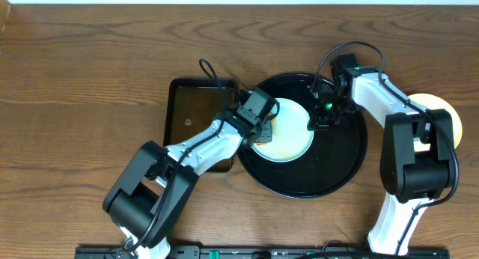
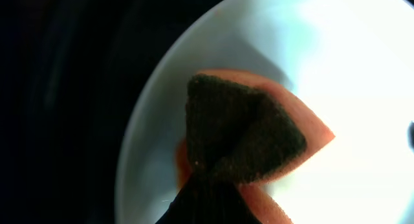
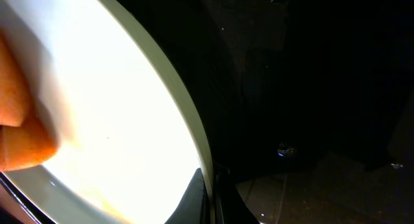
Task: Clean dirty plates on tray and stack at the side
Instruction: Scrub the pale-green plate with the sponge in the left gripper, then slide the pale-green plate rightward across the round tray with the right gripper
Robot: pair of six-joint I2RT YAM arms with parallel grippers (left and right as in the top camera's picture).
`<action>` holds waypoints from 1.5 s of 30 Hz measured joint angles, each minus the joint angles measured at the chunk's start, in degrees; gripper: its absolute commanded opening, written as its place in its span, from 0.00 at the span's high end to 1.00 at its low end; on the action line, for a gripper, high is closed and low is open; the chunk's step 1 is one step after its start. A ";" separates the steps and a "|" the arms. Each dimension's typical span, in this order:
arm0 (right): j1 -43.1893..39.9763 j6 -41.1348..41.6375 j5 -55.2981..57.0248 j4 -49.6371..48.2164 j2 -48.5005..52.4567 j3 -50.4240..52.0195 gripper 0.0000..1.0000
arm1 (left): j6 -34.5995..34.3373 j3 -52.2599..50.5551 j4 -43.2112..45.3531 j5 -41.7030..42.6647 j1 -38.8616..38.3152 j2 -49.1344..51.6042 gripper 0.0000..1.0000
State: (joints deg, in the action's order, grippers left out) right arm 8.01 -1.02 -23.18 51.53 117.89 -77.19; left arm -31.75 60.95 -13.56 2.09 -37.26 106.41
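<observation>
A pale mint-white plate [image 1: 293, 143] lies on the round black tray [image 1: 299, 190]. My left gripper [image 1: 260, 123] is shut on an orange sponge with a dark scrub face [image 2: 239, 140] and presses it on the plate's left part [image 2: 336, 68]. My right gripper [image 1: 325, 115] is shut on the plate's right rim [image 3: 194, 140], one finger inside the rim and one outside [image 3: 210, 195]. The sponge's orange edge shows at the left of the right wrist view [image 3: 16, 120]. A cream-yellow plate [image 1: 443, 113] lies on the wood table at the far right. A third plate is not in view.
A dark rectangular pan [image 1: 191, 120] stands against the tray's left side, under my left arm. The right arm's elbow hangs over the cream-yellow plate. Brown wood tabletop [image 1: 90, 79] surrounds everything.
</observation>
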 measured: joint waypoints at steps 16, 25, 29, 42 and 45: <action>0.00 0.00 0.07 -0.20 0.00 0.00 0.99 | 5.73 -0.87 -12.00 -12.76 1.97 -19.54 0.92; 0.17 -0.72 0.59 -1.90 -1.55 0.50 0.99 | 6.14 -0.96 -18.75 -13.05 6.80 -19.50 0.92; 0.17 -2.67 -2.21 -1.88 -5.18 0.81 0.99 | 6.14 -0.96 -19.23 -13.11 8.17 -19.50 0.92; 0.20 -3.76 6.19 2.08 -13.81 0.81 0.99 | 6.14 -0.96 -19.30 -13.20 8.33 -19.50 0.92; 0.17 -2.40 12.50 7.28 -13.92 0.83 0.99 | 6.12 -0.96 -19.34 -13.20 8.33 -19.50 0.92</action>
State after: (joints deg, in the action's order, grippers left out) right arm 8.19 -3.42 -10.68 58.81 103.96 -76.36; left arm -25.63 59.99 -32.91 -11.11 -28.93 86.91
